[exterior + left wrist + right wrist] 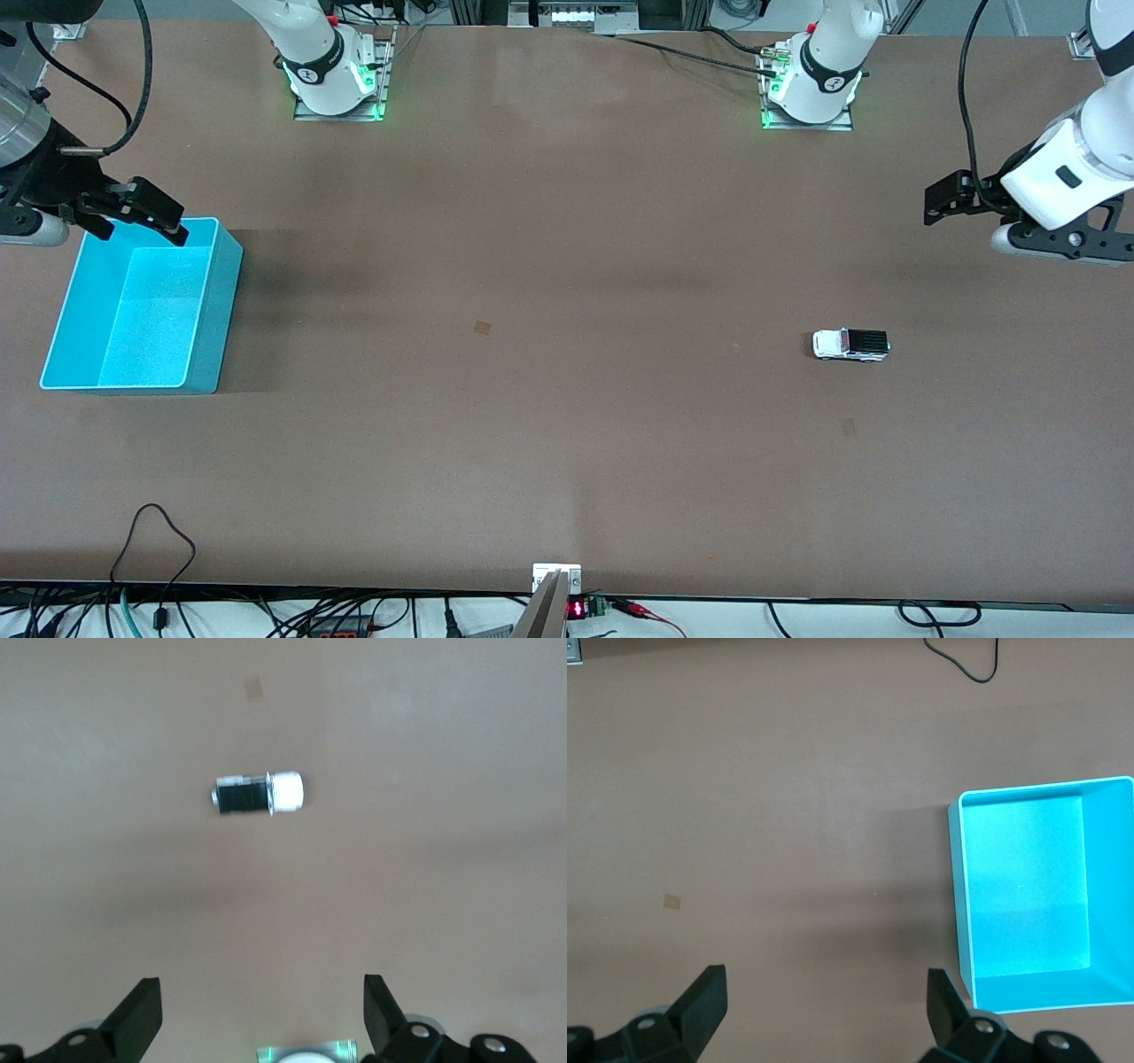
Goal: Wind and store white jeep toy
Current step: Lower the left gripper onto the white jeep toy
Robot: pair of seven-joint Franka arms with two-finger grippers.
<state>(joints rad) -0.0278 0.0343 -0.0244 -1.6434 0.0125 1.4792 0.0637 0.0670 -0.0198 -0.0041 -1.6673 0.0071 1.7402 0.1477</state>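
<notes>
While nothing is gripped by either arm, the scene is spread over a wide brown matte table [567,425], which serves as the landmark here. Toward the right arm's end of that table, an open rectangular turquoise plastic bin [202,354] is set down with nothing seen inside it; its walls and bare floor are shown in the right wrist view [961,904]. The black two-finger right gripper [142,221] is held in the air over the rim of the bin that lies farthest from the front camera, and its fingers [700,1005] are spread wide apart around nothing. The black two-finger left gripper [932,202] is held above the table at the left arm's end, fingers [137,1019] likewise parted and empty. The white jeep toy [850,345], a tiny boxy white car with a black ribbed roof panel, is found resting on the table toward the left arm's end, well apart from the bin, and is touched by neither gripper; in the left wrist view it [260,794] is seen alone on the bare surface.
</notes>
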